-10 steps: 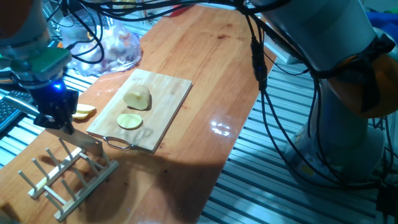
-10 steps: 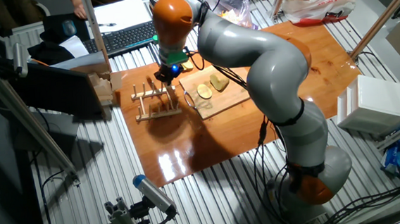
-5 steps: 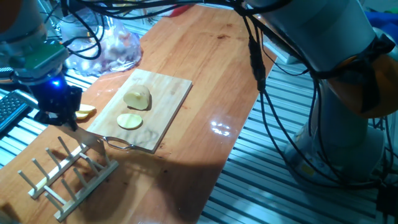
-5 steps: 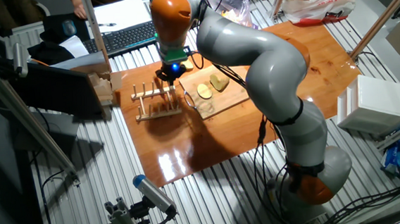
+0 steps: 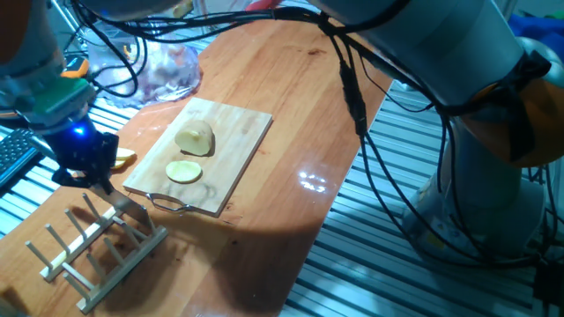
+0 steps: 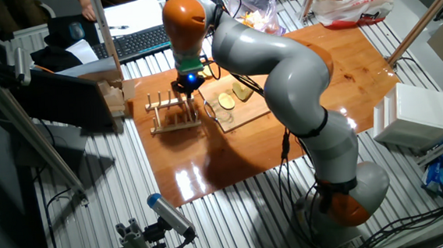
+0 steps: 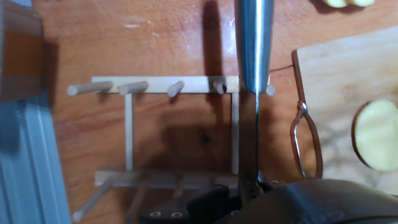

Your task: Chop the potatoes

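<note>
One pale yellow unpeeled potato chunk [image 5: 195, 138] with a flat cut face sits on the light rectangular wooden cutting board [image 5: 236, 154], and a thin round slice [image 5: 183, 171] of the same pale flesh lies just beside it, nearer the board's looped wire handle [image 7: 306, 140]; more yellowish pieces [image 5: 121, 158] lie off the board on the reddish varnished wooden table [image 5: 291, 70]. The black two-finger gripper [image 5: 89, 169] is clamped on the blade of a steel knife [image 7: 254, 46], near its handle; the smooth grey blade points away from the hand and crosses over the pale wooden dowel rack [image 5: 95, 245] beside the board. By my reading, the step in hand is carrying the knife between rack and board, with the blade not over the potato; whether it is arriving or leaving cannot be told. If more cutting is meant, the next move calls for swinging the blade sideways over the board, squaring its edge across the chunk, and coming straight down near the cut face. The chunk looks moist and rounded, so it may roll or slide on the smooth board unless it rests on its flat side. The rack's upright pegs stand close under the blade and could snag it, and the thin wire loop lies in the path to the board.
</note>
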Motion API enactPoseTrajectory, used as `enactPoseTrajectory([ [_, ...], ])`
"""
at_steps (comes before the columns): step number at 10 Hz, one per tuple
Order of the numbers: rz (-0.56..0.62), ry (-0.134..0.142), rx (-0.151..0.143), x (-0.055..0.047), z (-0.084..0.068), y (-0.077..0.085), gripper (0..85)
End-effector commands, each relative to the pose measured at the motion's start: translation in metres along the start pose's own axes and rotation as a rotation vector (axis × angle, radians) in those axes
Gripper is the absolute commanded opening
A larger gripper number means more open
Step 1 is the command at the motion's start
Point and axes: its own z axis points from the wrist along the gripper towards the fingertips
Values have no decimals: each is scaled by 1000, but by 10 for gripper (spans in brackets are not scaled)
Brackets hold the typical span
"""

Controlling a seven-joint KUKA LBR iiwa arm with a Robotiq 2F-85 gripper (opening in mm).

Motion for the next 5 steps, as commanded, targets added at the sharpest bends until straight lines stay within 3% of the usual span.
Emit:
enactPoseTrajectory([
  [1, -1, 4, -3, -2, 7, 0, 0],
  [3, -15, -2, 17, -5, 25, -1, 0],
  [5, -22, 0, 2, -8, 35, -4, 0],
])
